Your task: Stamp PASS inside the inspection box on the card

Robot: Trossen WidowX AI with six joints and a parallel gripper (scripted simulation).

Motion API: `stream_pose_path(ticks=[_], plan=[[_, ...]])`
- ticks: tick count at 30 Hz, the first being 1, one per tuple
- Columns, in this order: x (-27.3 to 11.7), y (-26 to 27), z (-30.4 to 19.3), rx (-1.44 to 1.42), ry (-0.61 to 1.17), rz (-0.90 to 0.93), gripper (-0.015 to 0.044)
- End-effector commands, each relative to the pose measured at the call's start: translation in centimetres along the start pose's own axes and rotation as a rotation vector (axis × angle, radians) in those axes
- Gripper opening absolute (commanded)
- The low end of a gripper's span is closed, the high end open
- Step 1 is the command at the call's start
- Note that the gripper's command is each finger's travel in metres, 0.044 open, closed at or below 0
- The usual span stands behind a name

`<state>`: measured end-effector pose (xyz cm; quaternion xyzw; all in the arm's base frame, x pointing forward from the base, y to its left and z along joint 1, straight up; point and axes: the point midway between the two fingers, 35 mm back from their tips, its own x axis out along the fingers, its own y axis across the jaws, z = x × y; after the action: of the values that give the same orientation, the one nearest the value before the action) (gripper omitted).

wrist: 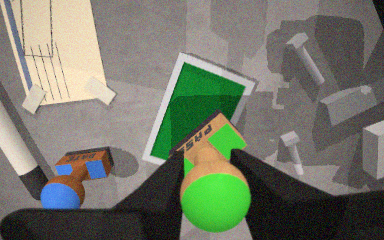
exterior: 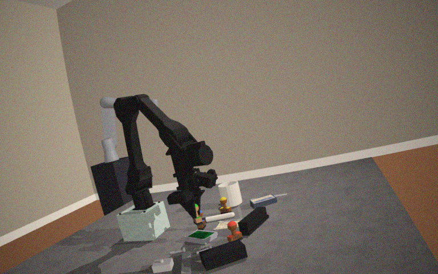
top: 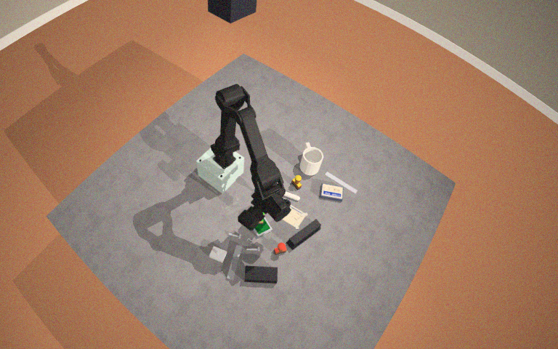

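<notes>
My gripper (exterior: 196, 216) (wrist: 207, 157) is shut on the PASS stamp (exterior: 197, 220) (wrist: 215, 200), which has a green knob. The arm mostly hides it in the top view. The stamp is held above the green ink pad (top: 261, 226) (exterior: 201, 234) (wrist: 200, 82) and overlaps its near edge in the wrist view. A gap shows between stamp and pad in the exterior view. The cream card (top: 293, 218) (exterior: 220, 225) (wrist: 75, 65) is taped down beside the pad. Its box outline (wrist: 52, 30) is cut off by the wrist view's top edge; no print shows in the visible part.
The blue-knobbed DATE stamp (wrist: 82, 172) and a white marker (exterior: 220, 217) (wrist: 15, 145) are near the gripper. A red stamp (top: 280, 248) (exterior: 232, 228), black blocks (top: 303, 234) (top: 261, 274), yellow stamp (top: 296, 181), mug (top: 311, 162) and blue-labelled pad box (top: 331, 191) stand around.
</notes>
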<state>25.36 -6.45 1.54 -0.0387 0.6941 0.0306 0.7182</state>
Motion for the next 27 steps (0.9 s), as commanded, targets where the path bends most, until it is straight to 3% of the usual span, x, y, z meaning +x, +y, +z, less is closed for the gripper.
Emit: stream_pose_path(ticks=[1,27], plan=[[0.6,0.1,-0.1,-0.002,0.009,0.005,0.0],[2.3,0.1,-0.2,-0.001,0.009,0.005,0.0]])
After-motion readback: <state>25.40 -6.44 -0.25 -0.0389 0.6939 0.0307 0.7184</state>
